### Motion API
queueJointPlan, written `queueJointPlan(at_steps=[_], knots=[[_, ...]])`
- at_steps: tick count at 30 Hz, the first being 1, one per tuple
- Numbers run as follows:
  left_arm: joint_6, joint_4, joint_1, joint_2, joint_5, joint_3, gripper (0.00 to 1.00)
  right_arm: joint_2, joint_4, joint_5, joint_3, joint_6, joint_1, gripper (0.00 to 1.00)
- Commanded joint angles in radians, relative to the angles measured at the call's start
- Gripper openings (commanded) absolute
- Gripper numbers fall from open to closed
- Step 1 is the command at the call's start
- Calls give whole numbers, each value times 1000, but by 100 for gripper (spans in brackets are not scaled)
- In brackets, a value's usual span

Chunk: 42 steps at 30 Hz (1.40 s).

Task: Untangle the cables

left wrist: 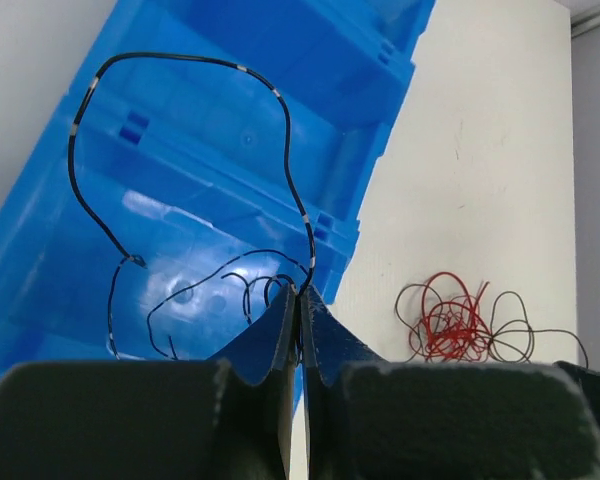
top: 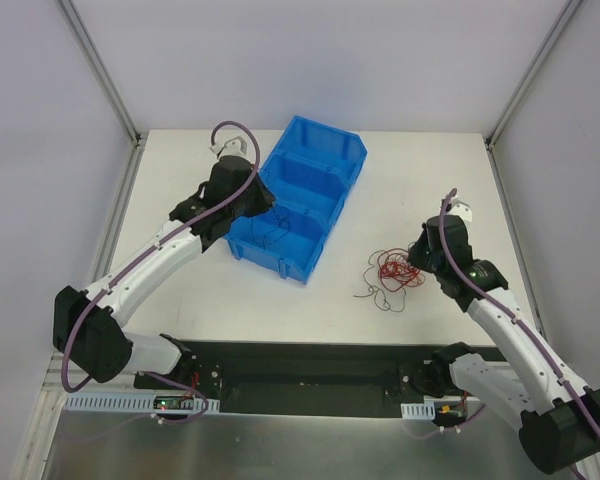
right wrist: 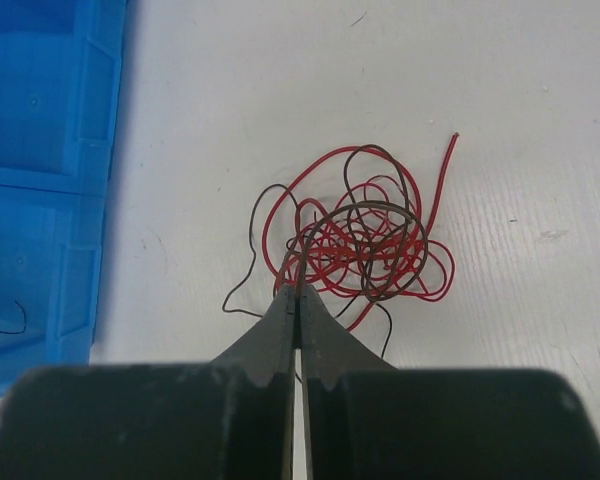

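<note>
My left gripper (top: 268, 212) is shut on a thin black cable (left wrist: 286, 150). The cable loops up from the fingertips and trails down into the near compartment of a blue bin (top: 332, 140), where more black strands lie (top: 276, 234). In the left wrist view the gripper (left wrist: 300, 292) hangs over the bin (left wrist: 380, 60). My right gripper (top: 416, 262) is shut on a dark strand at the near edge of a red and dark tangle of cables (top: 395, 272). The tangle lies on the table, as the right wrist view (right wrist: 365, 235) also shows, with the gripper (right wrist: 298, 288) pinching it.
The blue bin has several compartments and sits at an angle at the table's back middle; its edge shows in the right wrist view (right wrist: 95, 100). The tangle also shows in the left wrist view (left wrist: 455, 322). Metal frame posts stand at the table's back corners.
</note>
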<state>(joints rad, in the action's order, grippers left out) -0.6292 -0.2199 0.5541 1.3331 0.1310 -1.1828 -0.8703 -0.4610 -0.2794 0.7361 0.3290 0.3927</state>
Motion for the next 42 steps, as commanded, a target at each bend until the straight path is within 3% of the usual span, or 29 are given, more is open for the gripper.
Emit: queueJointPlan(at_steps=[1,7,11,18,21,23,25,29,35,37,42], knots=[[-282,-21,-20,-34,-28,55,0,-22,38,52,69,-13,-20,0],[-498,-85,-75,11,-62,118,0,-48,48,74,104,-44,-41,0],[-537,-91,-102,25,-79,137,0,-55,44,106,128,-56,-45,1],[-576,-101,-103,14,-111,157,33,-56,45,109,150,-90,-46,0],[-606,-116,-103,9,-119,152,54,-53,42,158,160,-107,-46,0],[-583,-116,-103,11,-125,134,59,-47,50,166,145,-113,-46,0],[-509,-122,-103,8,-110,98,59,-48,59,155,134,-113,-48,0],[-191,-199,-108,26,2,-15,59,-76,58,181,161,-116,-48,0],[182,-354,-151,101,223,-138,69,-72,36,204,178,-131,-46,0],[279,-357,-180,109,213,-138,70,-72,30,195,178,-134,-46,0],[466,-342,-278,92,23,-101,67,-94,24,230,193,-122,-46,0]])
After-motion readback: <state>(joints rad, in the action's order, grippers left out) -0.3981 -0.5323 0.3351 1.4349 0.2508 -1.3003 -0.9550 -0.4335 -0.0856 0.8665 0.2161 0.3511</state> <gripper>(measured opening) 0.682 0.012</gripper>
